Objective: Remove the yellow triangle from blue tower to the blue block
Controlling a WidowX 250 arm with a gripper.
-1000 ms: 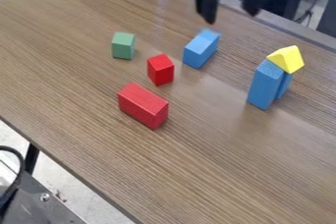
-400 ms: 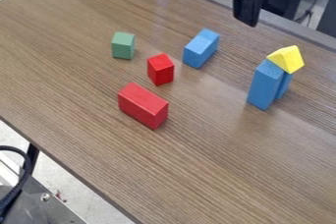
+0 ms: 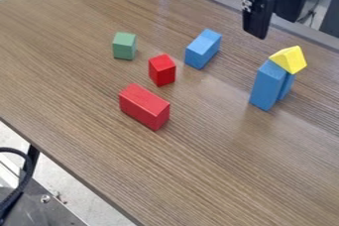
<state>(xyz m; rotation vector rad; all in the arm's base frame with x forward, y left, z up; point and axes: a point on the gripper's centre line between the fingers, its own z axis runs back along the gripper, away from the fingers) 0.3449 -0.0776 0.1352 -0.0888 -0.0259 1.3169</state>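
Observation:
The black gripper [image 3: 274,28] hangs at the top right, above the table's back edge, open with nothing between its fingers. It is up and to the left of the yellow triangle [image 3: 289,60], apart from it. That triangle rests on top of the blue tower [image 3: 267,85], which is made of upright blue blocks standing close together. A separate blue block [image 3: 202,49] lies on the table left of the tower, below and left of the gripper.
On the brown table [image 3: 218,170], a small red block [image 3: 162,70] and a longer red block [image 3: 144,106] sit left of centre. Farther back on the left stands a green block [image 3: 124,46]. A black cable [image 3: 25,180] hangs beyond the table's lower left edge.
The gripper has moved right across the back, turned, and come down a little closer to the tower. The blocks and the triangle have kept their places.

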